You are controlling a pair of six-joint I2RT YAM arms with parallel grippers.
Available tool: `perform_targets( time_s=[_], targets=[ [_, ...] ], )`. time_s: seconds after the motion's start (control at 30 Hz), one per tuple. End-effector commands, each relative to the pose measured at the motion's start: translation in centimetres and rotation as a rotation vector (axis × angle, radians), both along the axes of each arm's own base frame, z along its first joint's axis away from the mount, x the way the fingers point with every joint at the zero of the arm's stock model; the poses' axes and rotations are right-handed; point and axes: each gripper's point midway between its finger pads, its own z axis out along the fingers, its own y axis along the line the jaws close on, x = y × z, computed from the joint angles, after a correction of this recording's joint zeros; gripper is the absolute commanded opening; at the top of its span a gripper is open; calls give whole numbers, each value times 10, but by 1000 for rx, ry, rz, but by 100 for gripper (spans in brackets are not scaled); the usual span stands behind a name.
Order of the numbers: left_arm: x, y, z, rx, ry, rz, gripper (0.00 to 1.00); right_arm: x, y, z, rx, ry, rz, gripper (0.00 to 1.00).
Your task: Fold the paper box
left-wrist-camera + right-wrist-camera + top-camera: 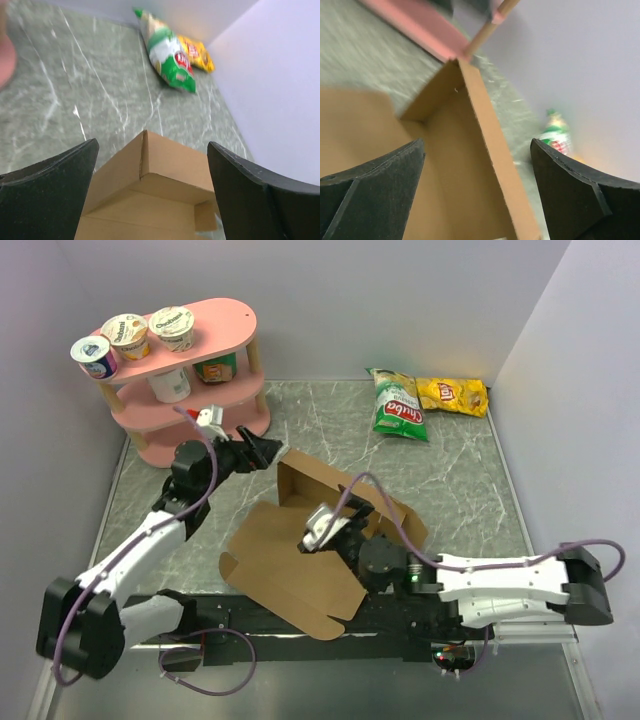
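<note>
The paper box (285,565) is plain brown cardboard, partly folded, lying mid-table with its far walls raised (300,478). My left gripper (262,452) is open just beyond the box's raised far-left corner. In the left wrist view that corner (165,170) sits between the spread fingers (50,192) of the gripper (152,144), not touched. My right gripper (335,522) is open over the box's inside. In the right wrist view the gripper (478,142) straddles the upright wall (487,145), with black fingers (580,197) on either side and apart from it.
A pink three-level shelf (205,415) with yogurt cups (125,335) stands at the back left, close behind the left gripper. A green chip bag (398,405) and a yellow one (452,395) lie at the back right. White walls enclose the marble table (460,490).
</note>
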Motion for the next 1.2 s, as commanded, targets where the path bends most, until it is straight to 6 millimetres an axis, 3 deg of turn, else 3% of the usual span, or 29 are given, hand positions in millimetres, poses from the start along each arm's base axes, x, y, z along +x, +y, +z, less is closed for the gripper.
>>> perform_targets(
  time_s=[0.0,0.23,0.67,1.17],
  targets=[
    [2,-23,1,-23,33,-137,98,-13,-4,21,211,258,8,93],
    [12,-27,-24,1,76,-139,94,-12,-4,26,385,520,-24,88],
    [16,-29,-50,1,126,-143,72,16,-27,3,472,623,-136,85],
    [9,-28,-87,13,191,-146,45,34,-35,-13,481,663,-196,85]
  ],
)
